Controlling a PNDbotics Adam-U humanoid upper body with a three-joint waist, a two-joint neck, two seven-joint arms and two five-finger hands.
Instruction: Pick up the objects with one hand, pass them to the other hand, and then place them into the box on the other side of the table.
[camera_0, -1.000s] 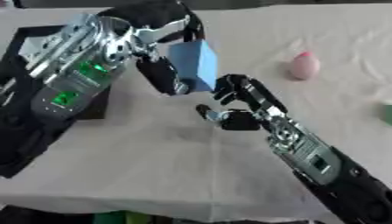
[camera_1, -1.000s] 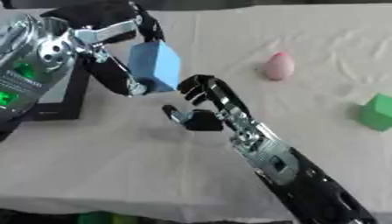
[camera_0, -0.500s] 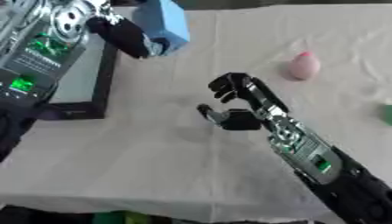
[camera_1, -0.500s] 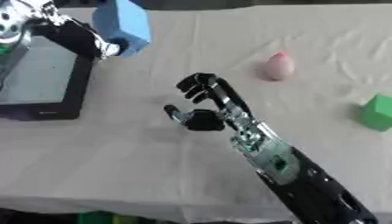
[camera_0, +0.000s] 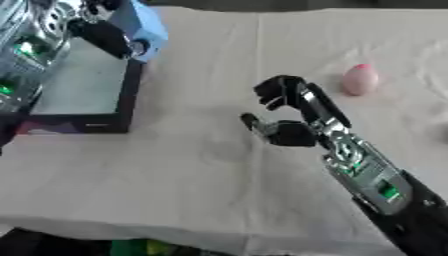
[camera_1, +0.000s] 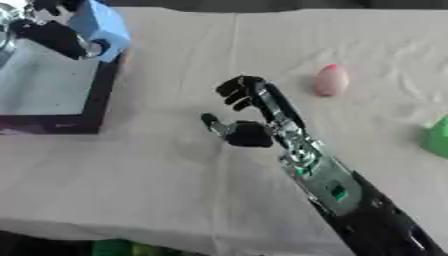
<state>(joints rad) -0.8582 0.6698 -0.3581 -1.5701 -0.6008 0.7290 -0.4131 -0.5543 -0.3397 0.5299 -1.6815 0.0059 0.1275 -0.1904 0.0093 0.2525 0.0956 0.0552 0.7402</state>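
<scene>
My left hand (camera_0: 105, 30) has its fingers curled round the blue block (camera_0: 144, 25), pinching it from the box side. The block hangs at the right-hand wall of the black box (camera_0: 127, 95), near that wall's far end. From above I cannot tell how high it sits over the rim.

Key relation: the block seems to lie over the wall line rather than squarely over the pale floor of the box (camera_0: 74, 85). The open compartment is to my left of the block and a little nearer to me. My judgement is that the hand must carry the block further left, inward over the floor, before the fingers let go. Released where it is, it could catch the rim and tip out onto the cloth (camera_0: 219, 165).

The block's long axis runs roughly away from me, about parallel to the box wall, so no turn of the wrist looks needed.

My right hand (camera_1: 245, 120) holds nothing. It sits over the middle of the table with fingers partly bent and thumb out, well apart from the box.

Left on the table: a pink egg-shaped object (camera_1: 331, 80) just beyond my right hand, and a green object (camera_1: 436, 136) at the right edge. The right hand is plainly the nearer to both.
</scene>
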